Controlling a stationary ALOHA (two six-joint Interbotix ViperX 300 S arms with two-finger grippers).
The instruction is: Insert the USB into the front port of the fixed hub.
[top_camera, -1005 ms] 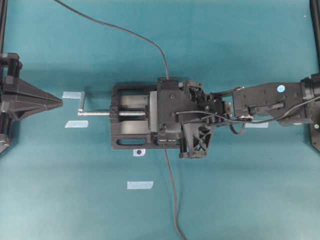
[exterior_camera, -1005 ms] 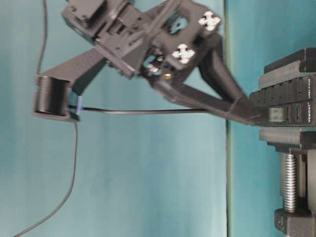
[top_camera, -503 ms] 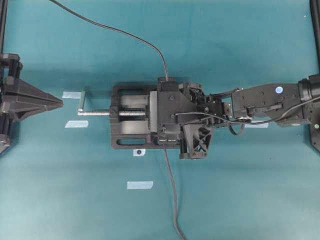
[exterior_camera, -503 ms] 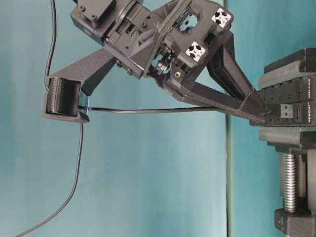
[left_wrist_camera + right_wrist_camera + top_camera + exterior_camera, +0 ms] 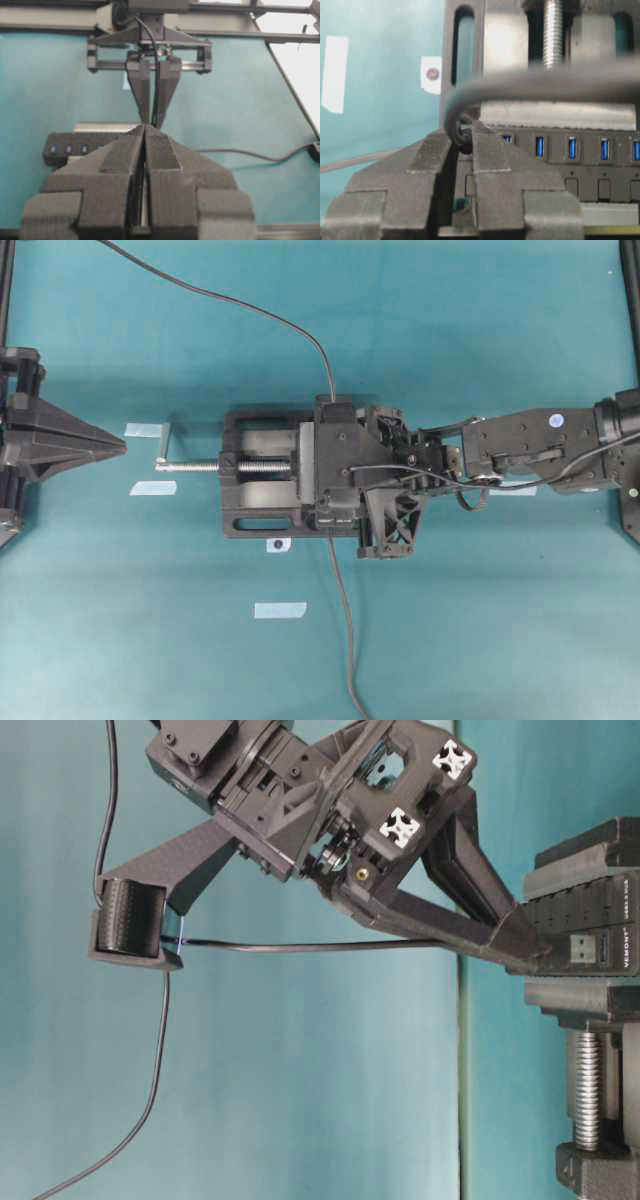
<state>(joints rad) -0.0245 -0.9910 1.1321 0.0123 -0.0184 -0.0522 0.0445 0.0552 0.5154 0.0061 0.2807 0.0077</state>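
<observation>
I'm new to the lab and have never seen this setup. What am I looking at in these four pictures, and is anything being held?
It is a two-armed robot at a teal table. One picture looks straight down, one looks along the table from the side, and two come from cameras on the wrists.

In the middle a black vise clamps the fixed hub, a strip with blue ports.

The right gripper, reaching in from the right of the overhead view, is shut on the USB cable, its tips at the end of the hub. The plug's metal end shows beyond the fingertips.

The left gripper rests at the left edge, shut and empty. Bits of pale tape mark the table.
</observation>
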